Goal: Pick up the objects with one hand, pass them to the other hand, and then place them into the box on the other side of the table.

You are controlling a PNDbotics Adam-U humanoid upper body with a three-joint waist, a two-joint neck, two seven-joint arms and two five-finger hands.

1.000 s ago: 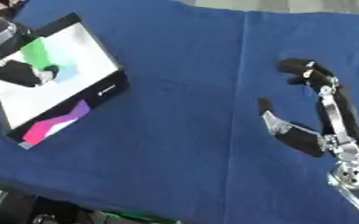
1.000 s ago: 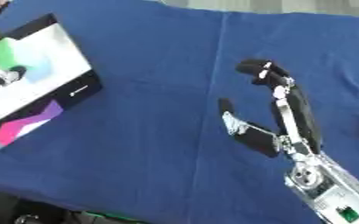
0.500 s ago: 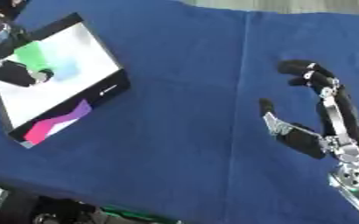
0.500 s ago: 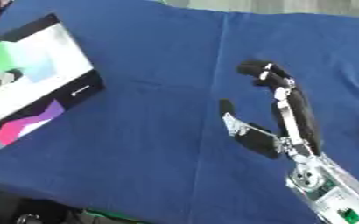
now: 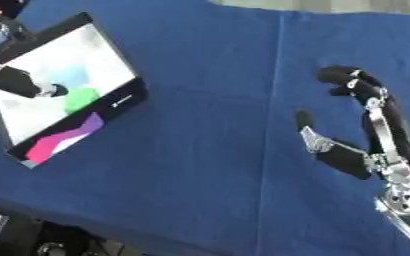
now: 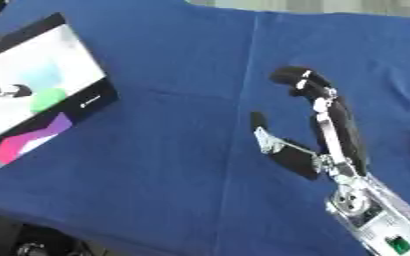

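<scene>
Blue cloth (image 5: 200,150) covers the whole table, with a long crease running down it from the far edge toward the near edge, a little right of centre. On this cloth, at the left side, sits the box (image 5: 121,102), a shallow black-walled tray with a pale, nearly white floor, lying askew so that one long wall faces the middle of the table. A magenta and purple shape (image 5: 64,137) shows along the box's near corner; whether it is printed on the box or lies in it cannot be told.

Over on the right side, well apart from the box, the right hand (image 5: 366,155) hangs well above the cloth with its palm turned toward the centre. Its fingers (image 5: 348,80) reach away from the robot and bend over at the tips, and its thumb stands out to the left, leaving a wide gap between them. Nothing is in that gap but the bare cloth, so the hand is spread and empty.

At the upper left, the left hand (image 5: 16,80) hangs over the box's far half. A dark finger points toward the box's middle, but most of the hand is cut off by the edge, so how far it is open cannot be told.

Just beside that fingertip, a small green object (image 5: 82,97) lies on the pale floor of the box, close to the wall facing the table's middle. It is rounded and blurred.
</scene>
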